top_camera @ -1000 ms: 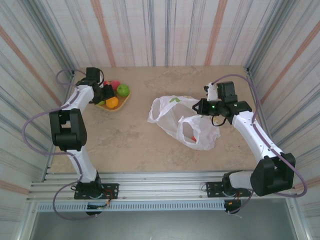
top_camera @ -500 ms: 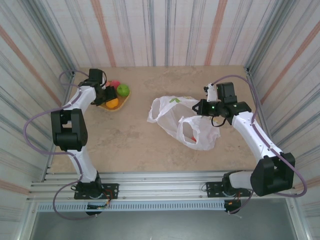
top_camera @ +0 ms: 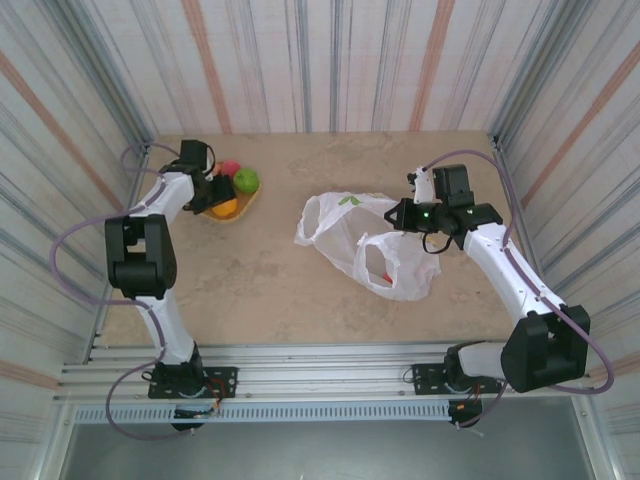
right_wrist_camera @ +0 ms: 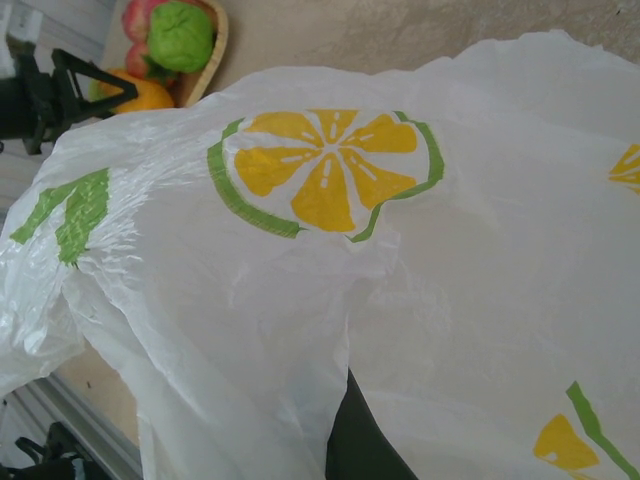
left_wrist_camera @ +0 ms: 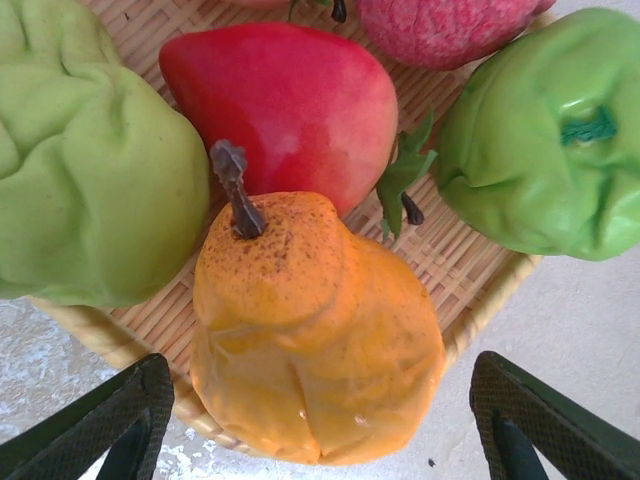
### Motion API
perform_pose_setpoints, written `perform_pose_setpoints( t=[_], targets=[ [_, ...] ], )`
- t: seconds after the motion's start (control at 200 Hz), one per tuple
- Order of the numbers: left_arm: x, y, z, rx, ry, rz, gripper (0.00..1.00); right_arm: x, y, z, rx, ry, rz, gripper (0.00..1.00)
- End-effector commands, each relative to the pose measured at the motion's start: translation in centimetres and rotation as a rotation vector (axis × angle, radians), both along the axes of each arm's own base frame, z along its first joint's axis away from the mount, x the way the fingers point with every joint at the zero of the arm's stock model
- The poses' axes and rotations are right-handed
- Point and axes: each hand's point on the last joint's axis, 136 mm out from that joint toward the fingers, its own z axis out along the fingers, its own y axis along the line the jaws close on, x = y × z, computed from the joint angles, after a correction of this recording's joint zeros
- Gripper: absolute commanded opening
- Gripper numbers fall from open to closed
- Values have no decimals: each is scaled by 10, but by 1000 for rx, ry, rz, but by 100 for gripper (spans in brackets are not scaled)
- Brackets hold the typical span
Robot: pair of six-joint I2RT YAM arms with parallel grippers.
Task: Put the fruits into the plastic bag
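Nearby, lemon-printed plastic bag (right_wrist_camera: 400,300), left end effector (left_wrist_camera: 320,440) spread over pear (left_wrist_camera: 315,330)

The left gripper (top_camera: 213,195) hangs over the woven tray (top_camera: 251,202) with fruits (top_camera: 246,180). The right gripper (top_camera: 400,215) holds the plastic bag (top_camera: 345,235) at its edge.

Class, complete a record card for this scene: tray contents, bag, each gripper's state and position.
Tray: woven tray, holding orange pear, red fruit, green fruits
Bag: plastic bag, mouth open, something red showing inside
Left gripper: open, fingers either side of orange pear
Right gripper: at bag's edge, jaws shut
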Motion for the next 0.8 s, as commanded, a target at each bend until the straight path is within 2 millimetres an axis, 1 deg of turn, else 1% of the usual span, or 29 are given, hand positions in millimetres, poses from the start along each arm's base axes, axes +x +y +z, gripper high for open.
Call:
perform_pose_setpoints(
  t=[0.0, 0.411, 0.792],
  targets=[
    [-4, -5, -15, -1, 34, -3, 82, -4, 2, -2, 12, 20, -2, 0],
    [2, -7, -25, -16, 46, -6, 83, -3, 6, -2, 10, 25, 7, 0],
    [9, -12, -30, -34, 39, -14, 82, -5, 10, -5, 4, 34, 15, 0]
  ],
)
